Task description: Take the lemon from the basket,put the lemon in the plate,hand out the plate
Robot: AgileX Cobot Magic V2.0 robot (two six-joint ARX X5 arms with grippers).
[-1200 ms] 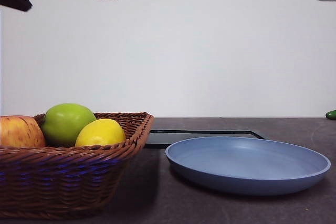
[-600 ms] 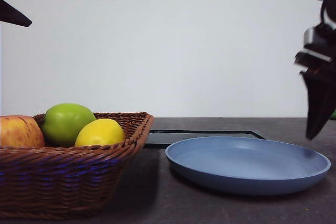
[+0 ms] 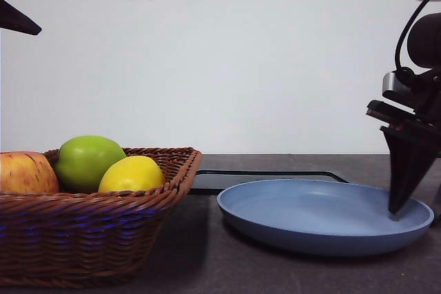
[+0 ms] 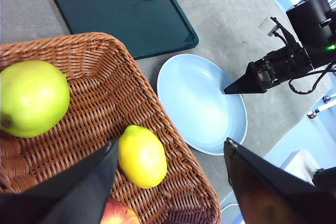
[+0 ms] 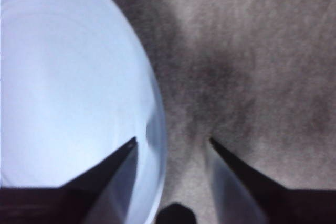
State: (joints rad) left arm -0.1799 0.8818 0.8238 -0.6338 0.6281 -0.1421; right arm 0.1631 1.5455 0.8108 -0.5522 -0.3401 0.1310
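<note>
The yellow lemon [image 3: 131, 173] lies in the brown wicker basket [image 3: 89, 239] at the left, beside a green apple [image 3: 88, 162]. My left gripper [image 3: 55, 7] is open, high above the basket. In the left wrist view the left gripper [image 4: 170, 144] hangs over the lemon [image 4: 142, 156] and the basket [image 4: 100, 66]. The light-blue plate [image 3: 324, 215] stands empty on the table at the right. My right gripper [image 3: 398, 204] is low at the plate's right rim. In the right wrist view the right gripper [image 5: 172, 140] is open, its jaws astride the plate's rim [image 5: 155, 124].
A red-yellow apple [image 3: 26, 173] lies at the basket's left end. A flat black tray [image 3: 269, 178] lies behind the plate and the basket, and it also shows in the left wrist view [image 4: 123, 17]. The table's edge runs just beyond the plate [image 4: 202, 103].
My right gripper has come in from the upper right and dropped down to the plate's right rim. A second left jaw tip has appeared at the top left corner.
</note>
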